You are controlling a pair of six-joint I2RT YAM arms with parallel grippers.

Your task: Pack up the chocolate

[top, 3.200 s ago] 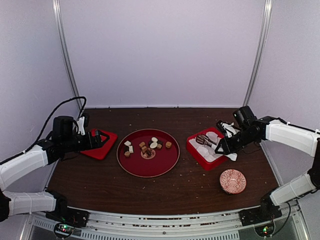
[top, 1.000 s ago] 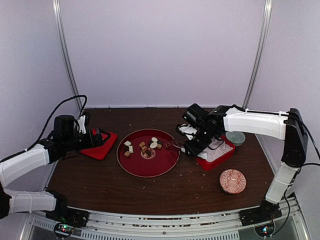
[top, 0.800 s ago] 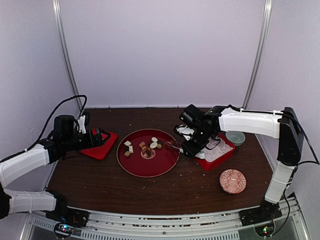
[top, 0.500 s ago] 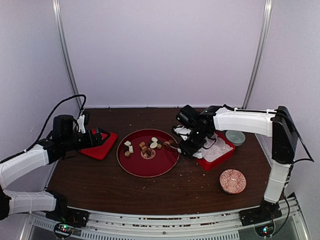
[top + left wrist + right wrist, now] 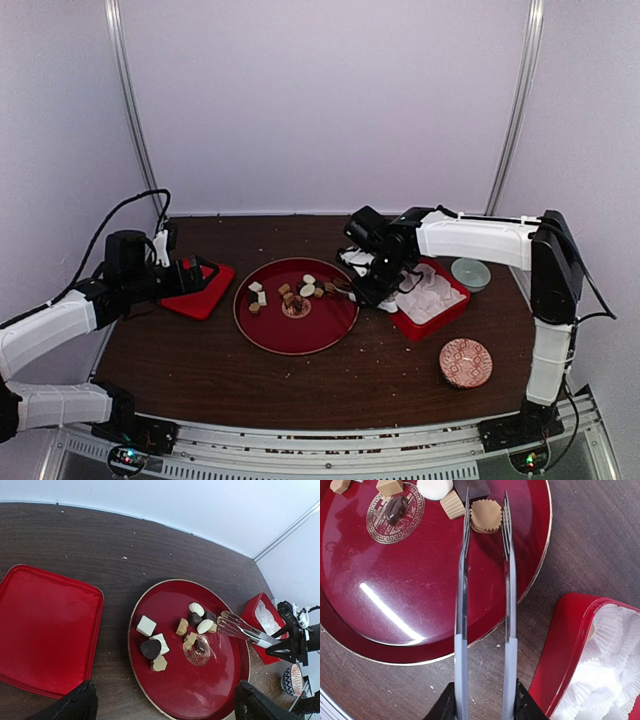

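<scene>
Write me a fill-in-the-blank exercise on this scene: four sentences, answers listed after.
The right gripper holds a pair of ____.
Their tips straddle a round tan chocolate on a round plate coloured ____.
The box beside the plate holds white paper ____.
The left gripper holds nothing, and its jaws are ____.
Missing words: tongs, red, cups, open.

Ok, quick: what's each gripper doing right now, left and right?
Left gripper: open, holding nothing.
Right gripper: shut on the metal tongs, whose tips straddle a tan round chocolate on the red plate.
</scene>
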